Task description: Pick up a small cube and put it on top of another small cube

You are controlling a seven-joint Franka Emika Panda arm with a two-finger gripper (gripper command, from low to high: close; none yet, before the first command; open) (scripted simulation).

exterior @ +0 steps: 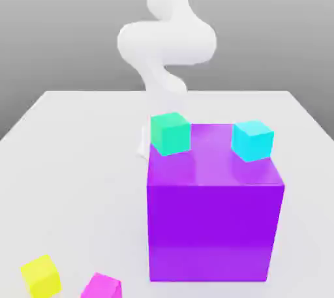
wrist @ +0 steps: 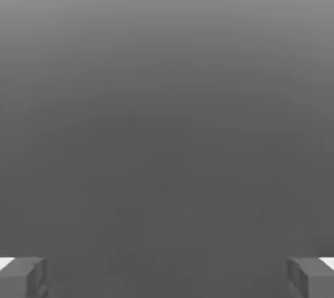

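Observation:
The small yellow cube point(exterior: 41, 275) lies on the white table point(exterior: 72, 160) at the near edge, on the exterior view's left. My white arm point(exterior: 166, 42) rises at the far side of the table, behind the big purple cube point(exterior: 212, 218), well away from the yellow cube. In the hand view my gripper point(wrist: 167, 277) is open, its two grey fingertips point(wrist: 23, 277) set wide apart with nothing between them, facing plain grey.
The big purple cube stands in the middle of the table. A small green cube point(exterior: 170, 133) and a small cyan cube point(exterior: 252, 140) appear to rest at its top back corners. A small magenta cube point(exterior: 101, 287) lies just right of the yellow one.

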